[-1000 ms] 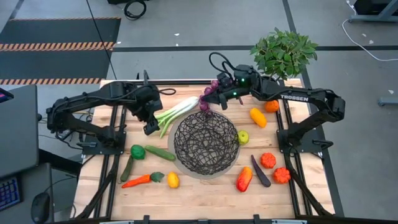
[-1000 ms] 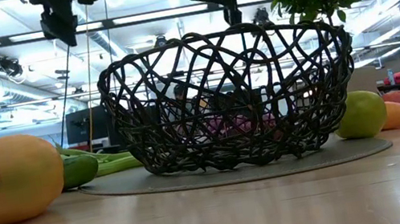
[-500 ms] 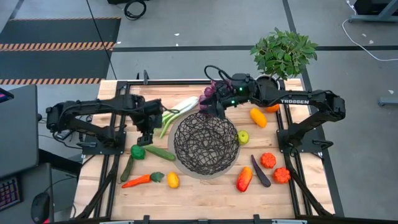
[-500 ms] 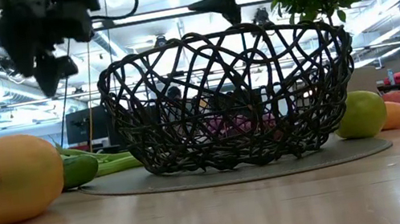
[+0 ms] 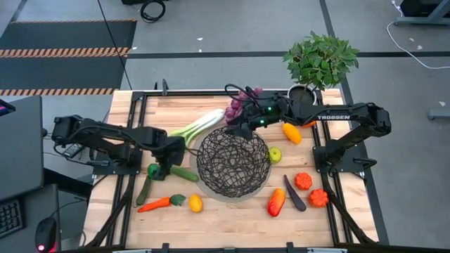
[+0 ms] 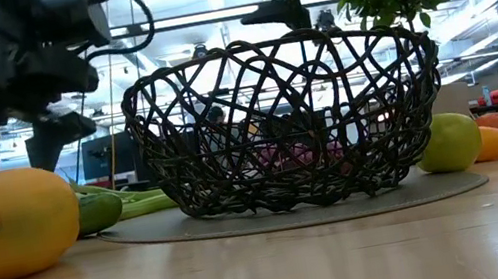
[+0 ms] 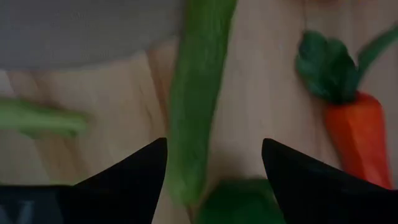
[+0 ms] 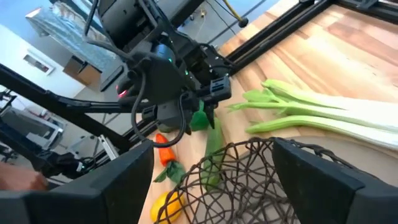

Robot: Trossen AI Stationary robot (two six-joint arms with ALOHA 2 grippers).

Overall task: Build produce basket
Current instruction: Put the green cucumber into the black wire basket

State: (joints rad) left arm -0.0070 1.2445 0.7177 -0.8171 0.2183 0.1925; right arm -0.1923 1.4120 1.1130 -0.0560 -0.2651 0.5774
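Dark woven wire mesh basket (image 5: pixel 233 164) on pale round base sits mid-table, used as landmark here. Left gripper (image 5: pixel 167 166) is low at the basket's left side, fingers (image 7: pixel 127 180) spread apart, nothing between them; directly under it lie the long green cucumber (image 7: pixel 196 93) and the round green pepper (image 5: pixel 155 171). In the left wrist view the cucumber runs between the two dark fingertips, with the orange carrot with green top (image 7: pixel 354 134) off to one side. Right gripper (image 5: pixel 238 128) hovers over the basket's far rim, fingers (image 8: pixel 317 174) wide apart and holding nothing. Purple grape bunch (image 5: pixel 238 104) shows just beyond the far rim of the basket, beside the right arm's wrist; can't tell if it rests on the table or on the arm. Green-white leek (image 5: pixel 199 126) lies at the basket's far-left, apart from it. Yellow-green apple-like fruit (image 5: pixel 275 154) touches the basket's right edge. Yellow lemon (image 5: pixel 195 203) and carrot sit near-left of the basket. Red-orange long pepper (image 5: pixel 276 202) and dark aubergine (image 5: pixel 294 193) lie near-right of the basket, two small red-orange round peppers (image 5: pixel 303 180) further right. Orange pepper (image 5: pixel 291 132) far-right of the basket. Low view: purple seen through the mesh (image 6: pixel 283 159), inside or behind unclear
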